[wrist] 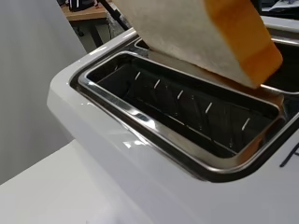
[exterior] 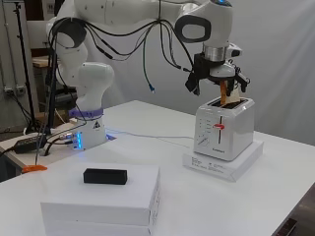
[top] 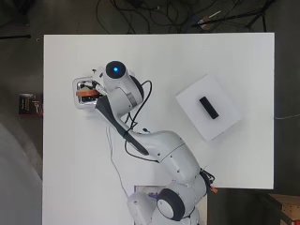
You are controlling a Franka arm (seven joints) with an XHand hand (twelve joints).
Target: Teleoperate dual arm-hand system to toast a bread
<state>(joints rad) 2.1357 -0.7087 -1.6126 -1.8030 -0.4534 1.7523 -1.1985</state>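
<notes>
wrist view shows the slice of bread [wrist: 201, 35] tilted over the toaster [wrist: 140, 154], its orange crust edge just above the rim between the two slots, one chrome-edged slot open beneath it. in the side view the bread [exterior: 226, 92] hangs upright above the toaster [exterior: 224, 129], pinched in the hand [exterior: 216, 73], whose fingers seem curled around it. the toaster stands on a flat white box [exterior: 224, 162]; a black block [exterior: 105, 176] lies on a larger white box [exterior: 101, 199] nearby on the table [exterior: 206, 206]
</notes>
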